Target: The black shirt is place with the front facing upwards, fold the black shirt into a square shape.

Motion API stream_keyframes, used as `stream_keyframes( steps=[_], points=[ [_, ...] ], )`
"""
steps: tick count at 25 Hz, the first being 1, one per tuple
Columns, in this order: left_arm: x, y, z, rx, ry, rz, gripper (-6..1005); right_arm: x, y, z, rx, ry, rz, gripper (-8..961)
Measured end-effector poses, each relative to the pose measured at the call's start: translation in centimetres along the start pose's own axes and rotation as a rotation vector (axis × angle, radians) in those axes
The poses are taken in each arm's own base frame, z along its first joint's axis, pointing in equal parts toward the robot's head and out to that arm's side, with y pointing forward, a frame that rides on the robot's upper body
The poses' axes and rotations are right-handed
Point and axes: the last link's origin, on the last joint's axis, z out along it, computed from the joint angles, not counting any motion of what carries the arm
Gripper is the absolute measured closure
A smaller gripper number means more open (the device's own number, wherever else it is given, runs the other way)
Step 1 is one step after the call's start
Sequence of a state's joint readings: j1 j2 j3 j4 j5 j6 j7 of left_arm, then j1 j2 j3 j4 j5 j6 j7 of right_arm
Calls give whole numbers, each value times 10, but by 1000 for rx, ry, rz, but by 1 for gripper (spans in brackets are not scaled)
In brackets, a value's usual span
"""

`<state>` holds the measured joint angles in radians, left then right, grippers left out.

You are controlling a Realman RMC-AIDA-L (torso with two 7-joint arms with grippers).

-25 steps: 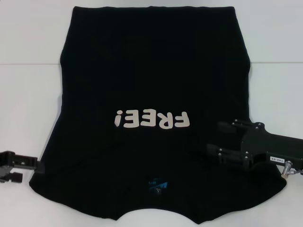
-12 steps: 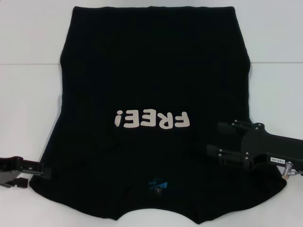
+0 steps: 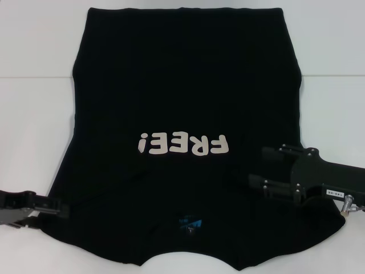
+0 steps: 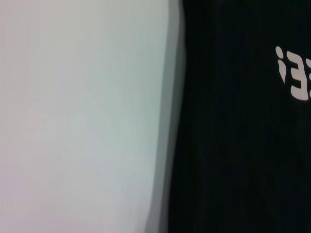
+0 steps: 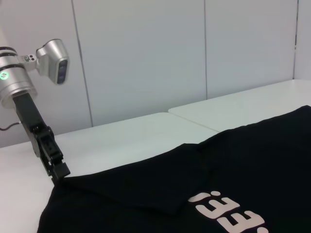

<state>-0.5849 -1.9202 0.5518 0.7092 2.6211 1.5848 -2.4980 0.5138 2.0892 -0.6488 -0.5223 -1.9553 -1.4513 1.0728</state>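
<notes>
Black shirt lies flat; left gripper touches its sleeve, grip unclear; right gripper unclear.

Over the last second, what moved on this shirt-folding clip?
The left gripper slid down and inward, reaching the left sleeve edge of the black shirt; no grasp is visible. The right gripper stayed over the shirt's right side, and the shirt lies unchanged.
</notes>
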Motion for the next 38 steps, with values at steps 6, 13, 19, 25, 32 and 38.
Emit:
stream_keyframes(
  steps=[6, 13, 19, 25, 32, 38],
  points=[
    [0, 8, 7, -4, -32, 27, 95, -1, 0, 0, -4, -4, -4, 195],
    [4, 8, 6, 18, -14, 36, 173, -4, 2, -1, -17, -17, -6, 195],
    [4, 7, 6, 25, -8, 41, 349, -6, 3, -2, -23, -34, -2, 194],
    [3, 6, 8, 50, -19, 56, 562, -6, 3, -4, -21, -48, 4, 194],
    [4, 7, 9, 61, -15, 75, 830, -5, 3, -6, -19, -47, 9, 195],
    [5, 8, 7, 57, -12, 94, 978, -13, -6, -13, 3, -32, 69, 195]
  ],
)
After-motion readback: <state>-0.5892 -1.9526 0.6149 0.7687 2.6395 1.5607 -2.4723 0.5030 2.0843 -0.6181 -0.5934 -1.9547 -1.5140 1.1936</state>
